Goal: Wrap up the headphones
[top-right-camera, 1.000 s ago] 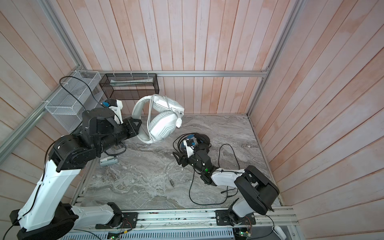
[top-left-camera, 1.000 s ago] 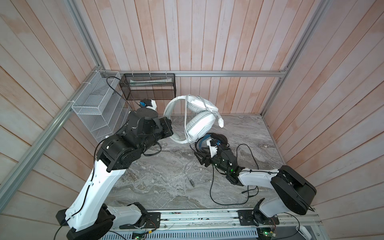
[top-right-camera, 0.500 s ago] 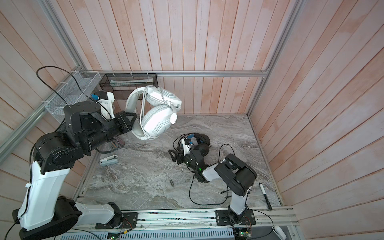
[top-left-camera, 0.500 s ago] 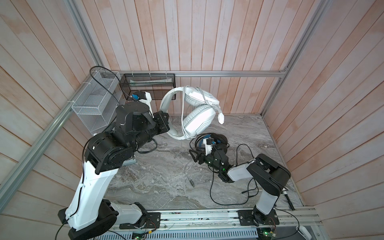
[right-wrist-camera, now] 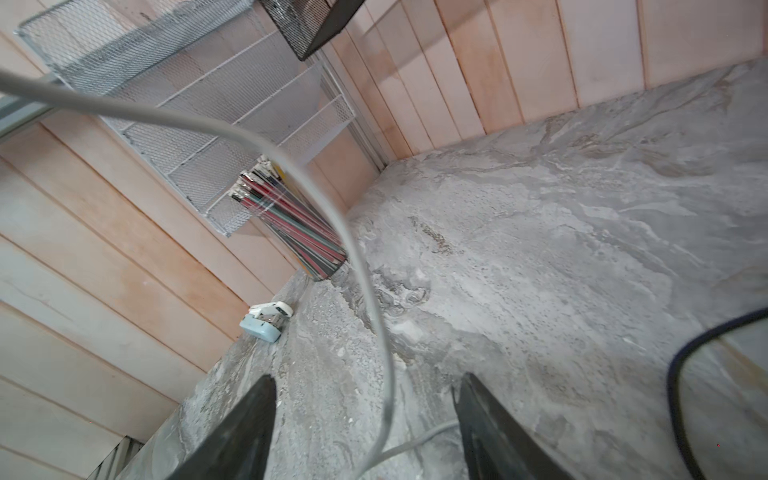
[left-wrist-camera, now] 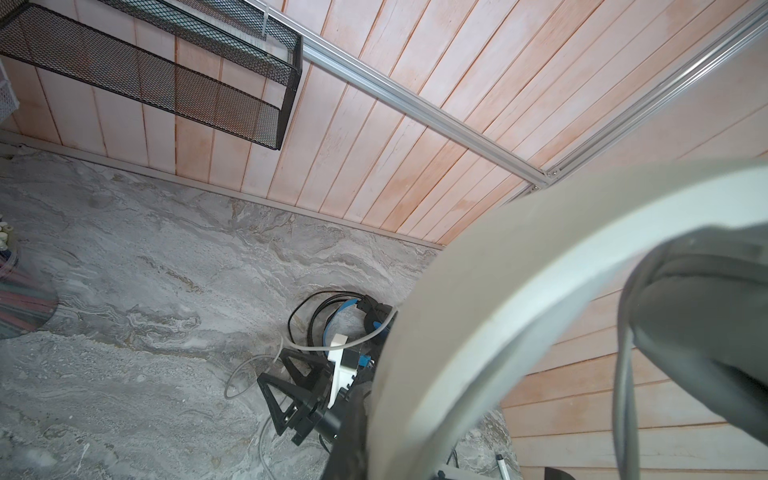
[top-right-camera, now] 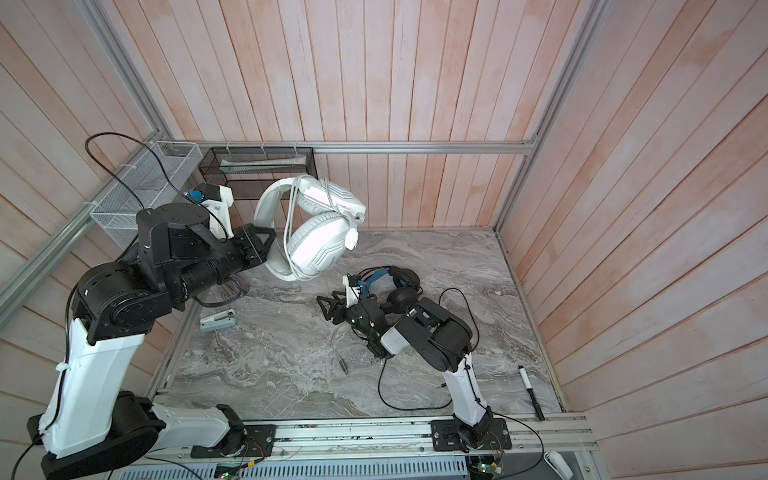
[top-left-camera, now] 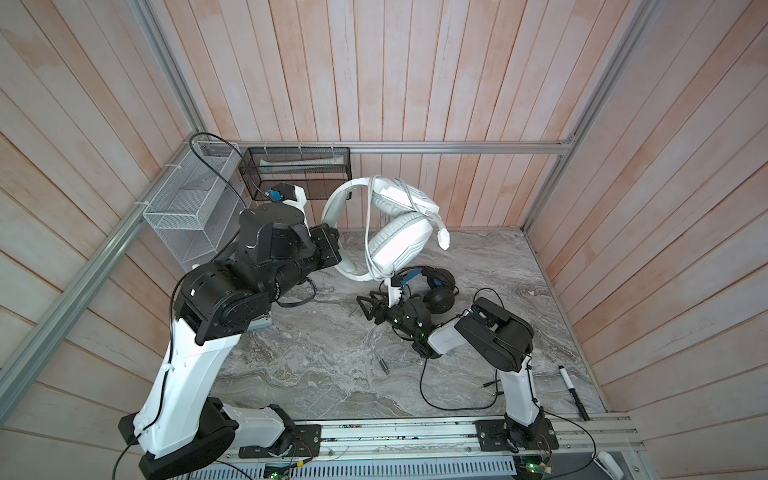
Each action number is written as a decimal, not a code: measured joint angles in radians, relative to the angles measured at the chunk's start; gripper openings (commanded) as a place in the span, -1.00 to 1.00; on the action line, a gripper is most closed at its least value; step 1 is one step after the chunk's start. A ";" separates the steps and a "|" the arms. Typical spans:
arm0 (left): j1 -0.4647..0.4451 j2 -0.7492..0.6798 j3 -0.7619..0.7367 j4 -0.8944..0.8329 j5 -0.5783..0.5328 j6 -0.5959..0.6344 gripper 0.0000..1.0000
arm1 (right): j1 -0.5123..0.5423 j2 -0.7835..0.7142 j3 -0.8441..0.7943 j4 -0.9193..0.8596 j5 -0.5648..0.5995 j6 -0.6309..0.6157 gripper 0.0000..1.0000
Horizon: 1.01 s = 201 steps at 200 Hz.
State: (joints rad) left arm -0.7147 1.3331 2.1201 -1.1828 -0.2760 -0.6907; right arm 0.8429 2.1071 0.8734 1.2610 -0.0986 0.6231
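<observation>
left pincer (top-left-camera: 333, 249) stays clenched on the white headset (top-left-camera: 399, 245), held aloft at centre frame, while right pincer (top-left-camera: 368, 306), released, has slid leftward below it by the black headset (top-left-camera: 439, 300), white cable (right-wrist-camera: 365, 291) loose between its jaws: wrapping looks unfinished.

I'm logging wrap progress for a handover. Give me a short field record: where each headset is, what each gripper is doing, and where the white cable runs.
white headset: in the air, held by its headband
left gripper: shut on the headband
right gripper: open, low over the table
white cable: draped over the white headset, hangs down through the right gripper; plug on the table
black headset: on the table behind the right gripper, not gripped
</observation>
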 measured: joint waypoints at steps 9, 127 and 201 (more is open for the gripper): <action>0.000 0.000 -0.002 0.000 0.000 0.000 -1.00 | -0.006 0.018 0.014 -0.007 0.000 0.004 0.17; 0.000 0.001 -0.039 0.002 -0.073 0.047 -1.00 | 0.019 0.029 0.070 -0.105 -0.030 -0.018 -1.00; 0.283 0.098 -0.036 0.078 -0.058 0.143 -1.00 | 0.189 -0.302 -0.238 -0.174 -0.024 -0.090 -1.00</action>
State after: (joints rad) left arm -0.4316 1.4307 2.0838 -1.1049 -0.3340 -0.5480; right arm 1.0317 1.8050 0.6357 1.0874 -0.1230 0.5335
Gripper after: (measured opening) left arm 0.108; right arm 0.064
